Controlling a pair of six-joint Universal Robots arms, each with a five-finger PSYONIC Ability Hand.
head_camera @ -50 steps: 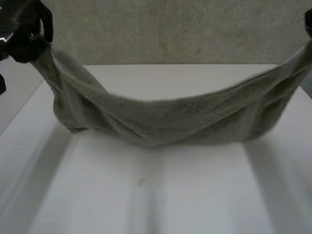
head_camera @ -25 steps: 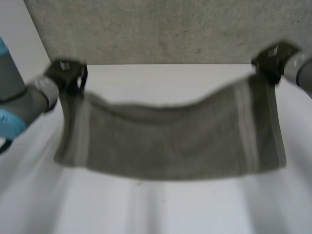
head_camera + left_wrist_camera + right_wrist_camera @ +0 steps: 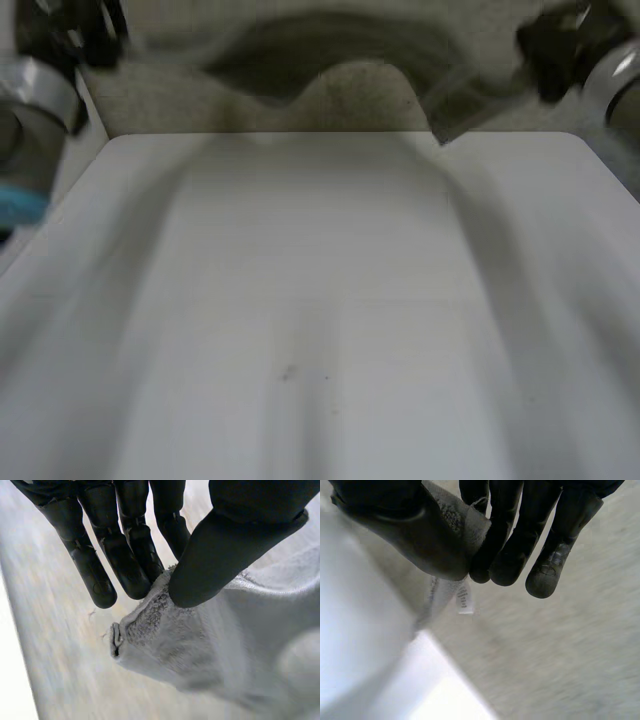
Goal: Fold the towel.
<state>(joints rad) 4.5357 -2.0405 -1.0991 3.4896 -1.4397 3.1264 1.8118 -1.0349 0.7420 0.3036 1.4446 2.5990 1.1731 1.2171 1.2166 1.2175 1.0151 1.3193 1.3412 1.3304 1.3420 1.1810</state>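
Stretching from the near side to its far edge, the white table (image 3: 300,300) is offering a wide open surface between the two arms. Its far edge is running straight across, and its far right corner is looking rounded. A grey wall (image 3: 360,100) is standing behind that edge.

At the far left, the left arm (image 3: 30,110) is rising beside the table's left edge, and the left hand (image 3: 70,30) is staying high above the far left corner. At the far right, the right hand (image 3: 555,45) is hanging at about the same height above the far right corner.

In the left wrist view the straight fingers (image 3: 125,555) and the thumb (image 3: 220,555) are pinching one corner of the towel (image 3: 210,645) between them. In the right wrist view the thumb (image 3: 415,535) is pressing another corner against the fingers (image 3: 510,545), and a small white label (image 3: 464,600) is dangling under this pinch.

The towel is olive-grey with a looped, rough pile and a stitched hem. It is spreading in the air between both hands, over the far edge of the table, and it is looking blurred, so I cannot tell its exact shape.
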